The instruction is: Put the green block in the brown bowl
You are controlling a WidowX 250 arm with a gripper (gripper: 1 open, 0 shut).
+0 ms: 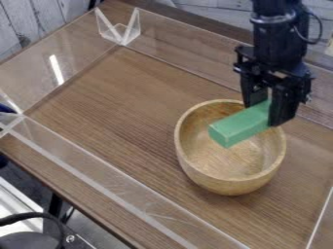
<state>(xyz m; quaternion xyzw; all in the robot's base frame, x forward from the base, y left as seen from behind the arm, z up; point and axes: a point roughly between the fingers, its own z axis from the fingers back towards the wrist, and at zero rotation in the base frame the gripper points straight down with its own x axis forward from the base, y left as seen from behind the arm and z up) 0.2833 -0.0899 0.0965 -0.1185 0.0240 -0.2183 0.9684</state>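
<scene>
My black gripper [272, 102] hangs over the brown bowl [193, 165], pointing steeply down, and is shut on the upper right end of the green block [239, 127]. The block is tilted, its lower left end reaching down inside the bowl's opening, above the bowl's floor. The round wooden bowl stands on the wood-grain table at the right of the view. The fingertips are partly hidden behind the block.
Clear acrylic walls [78, 165] frame the tabletop, with a low front rail and a folded clear piece [120, 26] at the back left corner. Bare wood-grain surface [104, 107] lies to the left of the bowl.
</scene>
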